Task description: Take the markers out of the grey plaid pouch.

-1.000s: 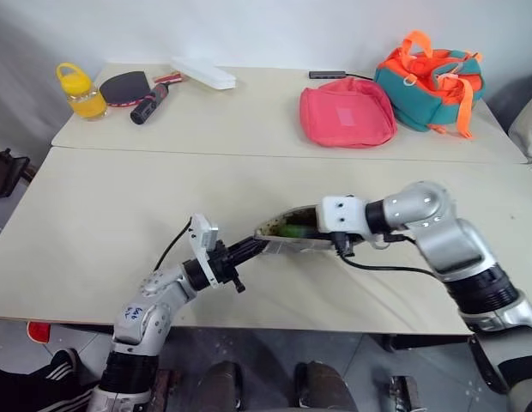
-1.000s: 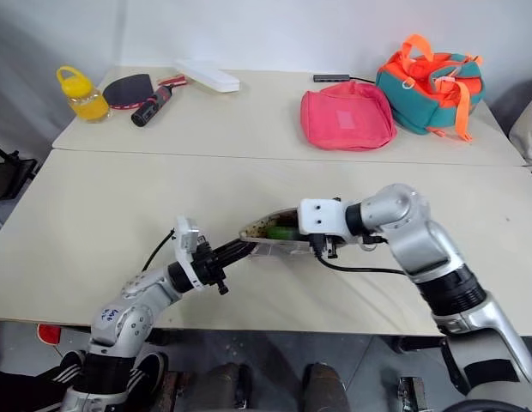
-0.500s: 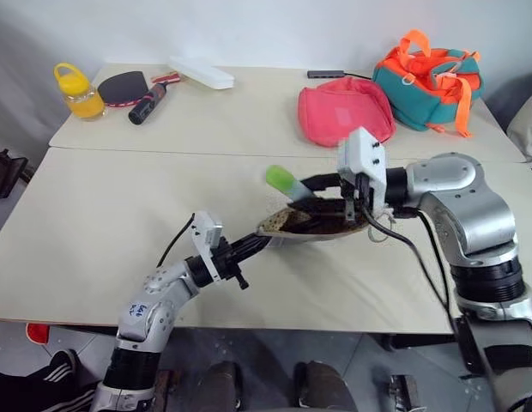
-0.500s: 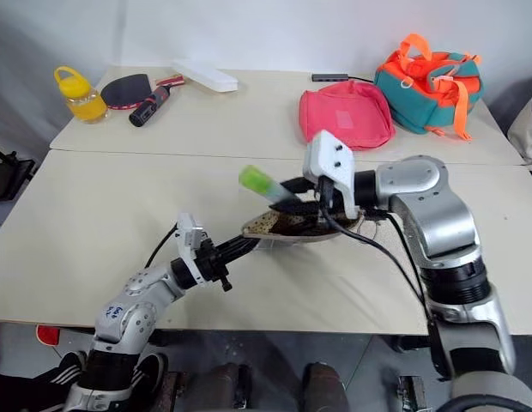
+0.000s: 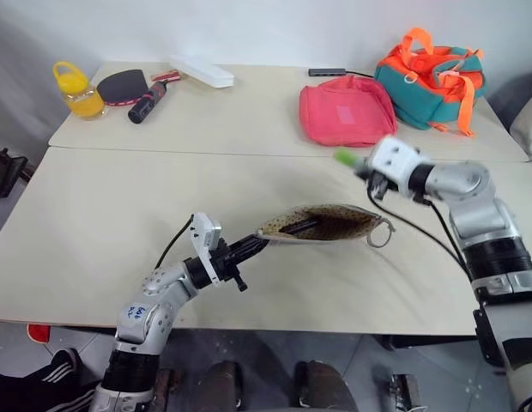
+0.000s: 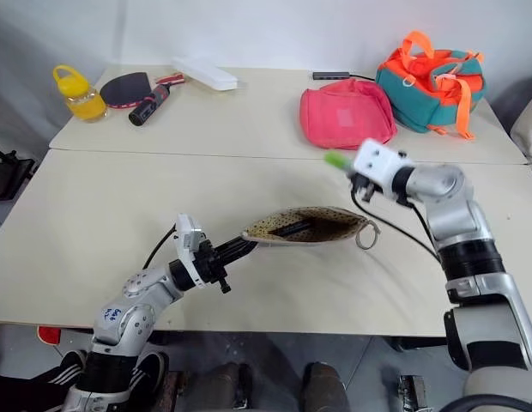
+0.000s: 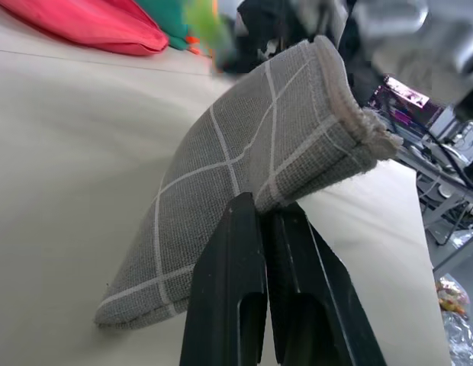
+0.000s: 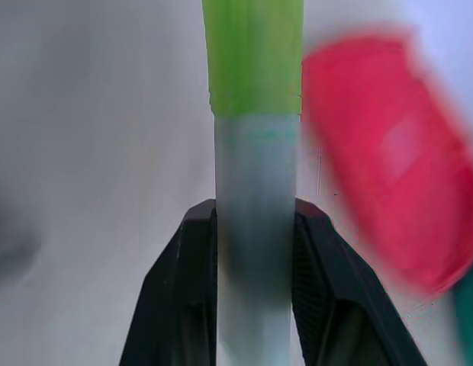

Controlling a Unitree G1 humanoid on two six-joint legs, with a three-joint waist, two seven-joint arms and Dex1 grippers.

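Black fingers of the right gripper [image 8: 254, 229] clamp the light green marker [image 8: 255, 145] beyond the right half of the grey plaid fabric pouch [image 5: 322, 226], whose near-left corner the left gripper [image 7: 267, 221] pinches tight.

My arms: brushed silver shells, black ribbed bands at the joints. A white camera block sits at each wrist, each with a black cable looping back along the forearm. Blue handwritten marks on my left upper arm shell. Left gripper [image 7: 263, 221] and right gripper [image 8: 252, 221]: two matte black fingers each.
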